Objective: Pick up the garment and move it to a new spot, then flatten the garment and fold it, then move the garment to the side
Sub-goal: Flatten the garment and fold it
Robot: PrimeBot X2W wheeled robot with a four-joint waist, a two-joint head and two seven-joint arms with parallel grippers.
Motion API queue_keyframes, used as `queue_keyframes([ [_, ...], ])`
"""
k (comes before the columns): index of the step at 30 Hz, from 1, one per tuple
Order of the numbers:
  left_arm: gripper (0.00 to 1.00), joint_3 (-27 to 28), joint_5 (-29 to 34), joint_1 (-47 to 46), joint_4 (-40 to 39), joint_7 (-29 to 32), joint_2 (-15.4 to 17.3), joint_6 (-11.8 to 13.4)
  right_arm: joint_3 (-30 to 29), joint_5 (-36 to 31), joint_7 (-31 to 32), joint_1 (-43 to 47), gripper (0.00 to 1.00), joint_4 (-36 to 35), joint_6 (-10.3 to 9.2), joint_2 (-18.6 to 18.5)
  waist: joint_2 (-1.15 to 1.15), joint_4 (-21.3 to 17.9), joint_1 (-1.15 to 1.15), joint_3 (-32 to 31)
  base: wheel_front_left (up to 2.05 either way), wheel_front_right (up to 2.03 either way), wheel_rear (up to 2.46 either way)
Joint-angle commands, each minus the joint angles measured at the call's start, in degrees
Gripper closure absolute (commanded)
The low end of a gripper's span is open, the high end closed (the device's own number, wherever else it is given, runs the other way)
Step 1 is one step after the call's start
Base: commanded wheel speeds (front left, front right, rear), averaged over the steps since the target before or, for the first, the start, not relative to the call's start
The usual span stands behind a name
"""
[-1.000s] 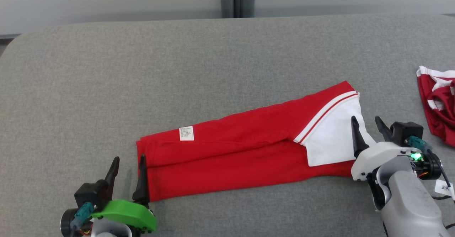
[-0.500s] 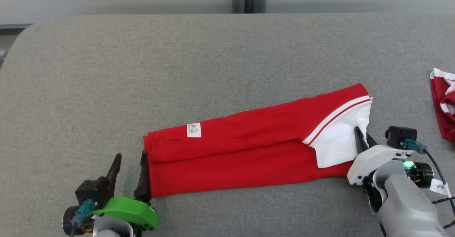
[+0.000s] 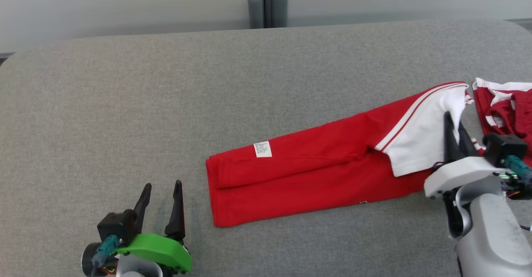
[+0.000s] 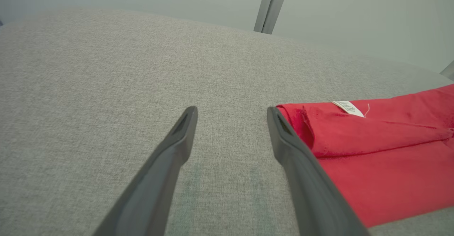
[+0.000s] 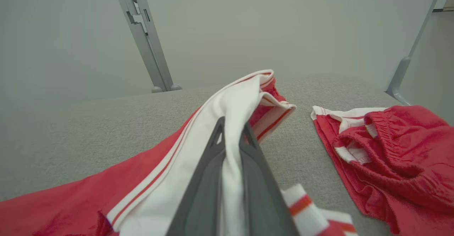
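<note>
The garment (image 3: 307, 173) lies folded into a long red strip across the grey surface, a small white label on top and its white, red-striped sleeve (image 3: 424, 139) at the right end. My right gripper (image 3: 454, 128) is shut on that white sleeve cloth, which the right wrist view shows pinched between the fingers (image 5: 232, 136) and lifted a little. My left gripper (image 3: 163, 194) stands open at the lower left, apart from the garment's left end; in the left wrist view (image 4: 230, 113) the red hem (image 4: 354, 151) lies just right of its right finger.
A second red garment (image 3: 509, 106) with narrow white edging is bunched at the right edge, close beside the held sleeve (image 5: 390, 158). The grey padded table (image 3: 166, 94) stretches bare to the left and back. A grey post (image 3: 266, 2) stands behind.
The right gripper closed on the white sleeve and drew the garment to the right, toward the other red garment. The garment's left end slid away from my open left gripper. The camera also shifted.
</note>
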Motion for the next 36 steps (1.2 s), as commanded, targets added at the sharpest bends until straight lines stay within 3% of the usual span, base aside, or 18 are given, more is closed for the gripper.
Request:
queue_keyframes([
  [1,0.0,0.0,-0.46,0.49,0.24,0.02,0.13,0.13,1.87,1.32,-0.23,1.3,1.0,-1.3,-0.09,0.21,0.0,-0.11,0.0,-0.6,0.0,0.0,0.0],
  [8,0.0,-1.05,-0.13,1.3,0.74,0.02,0.13,0.13,19.85,13.69,-0.23,3.69,1.0,-6.72,-0.09,0.23,0.0,1.6,0.0,-1.61,0.0,0.0,0.0],
  [9,0.0,-1.49,-0.21,1.34,0.99,0.02,0.12,0.13,24.64,16.33,-0.23,3.01,1.0,-7.52,-0.09,0.28,0.0,2.5,0.0,-1.78,0.0,0.0,0.0],
  [21,0.0,-3.95,-0.99,1.26,2.79,0.02,0.14,0.13,47.38,26.57,-0.24,-4.46,1.0,-1.33,-0.09,0.31,0.0,9.5,0.0,-2.65,0.0,0.0,0.0],
  [22,0.0,-4.12,-0.94,1.33,2.88,0.02,0.13,0.13,49.13,27.25,-0.25,-4.88,0.58,-0.42,-0.09,0.26,0.0,10.01,0.0,-2.76,0.0,0.0,0.0],
  [23,0.0,-4.12,-0.89,1.4,2.95,0.02,0.13,0.13,49.93,27.92,-0.25,-5.32,0.0,-0.41,-0.09,0.26,0.0,10.3,0.0,-2.83,0.0,0.0,0.0],
  [29,0.0,-2.68,0.14,1.86,2.55,0.02,0.13,0.13,46.62,26.76,-0.24,-4.96,0.0,-0.98,-0.09,0.21,0.0,10.07,0.0,-3.61,0.0,0.0,0.0],
  [36,0.0,-0.73,3.21,2.72,0.83,0.02,0.12,0.15,31.64,14.96,-0.2,-0.02,0.0,0.36,-0.09,0.29,0.0,6.03,0.0,-4.61,0.0,0.0,0.0],
])
